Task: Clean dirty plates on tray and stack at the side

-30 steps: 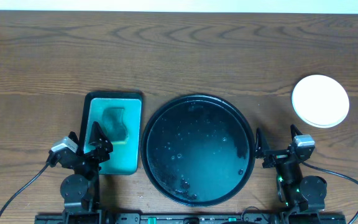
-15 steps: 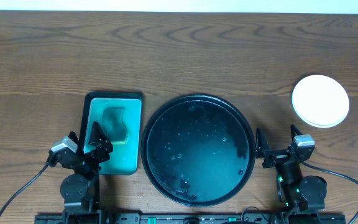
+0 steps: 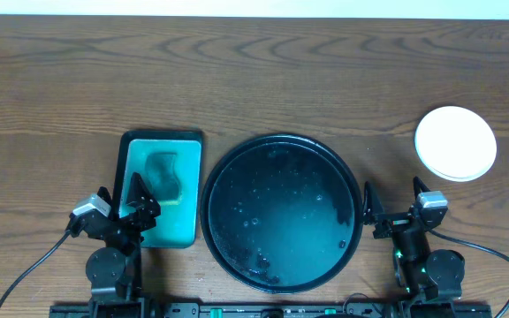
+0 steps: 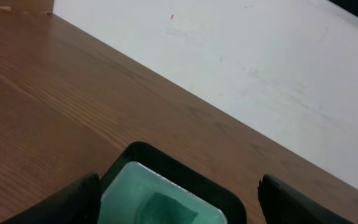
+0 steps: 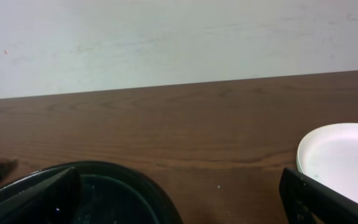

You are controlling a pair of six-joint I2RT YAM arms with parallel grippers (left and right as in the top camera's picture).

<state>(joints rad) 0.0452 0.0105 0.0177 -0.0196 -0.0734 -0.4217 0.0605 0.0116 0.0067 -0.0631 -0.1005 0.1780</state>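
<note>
Nothing has moved since a second ago. My left tool (image 4: 179, 208) hangs with fingers apart over the near end of the teal tray (image 3: 162, 231) (a sponge (image 3: 164, 177) lies in it). My right tool (image 5: 179, 202), fingers also apart, sits just right of the wet black tray (image 3: 281, 139). A single white plate lies on the bench (image 3: 237, 79) at far right.

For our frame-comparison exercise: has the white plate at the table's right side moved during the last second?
No. In the overhead view the white plate keeps the same gap from the black tray's rim, neither nearer nor farther.
</note>
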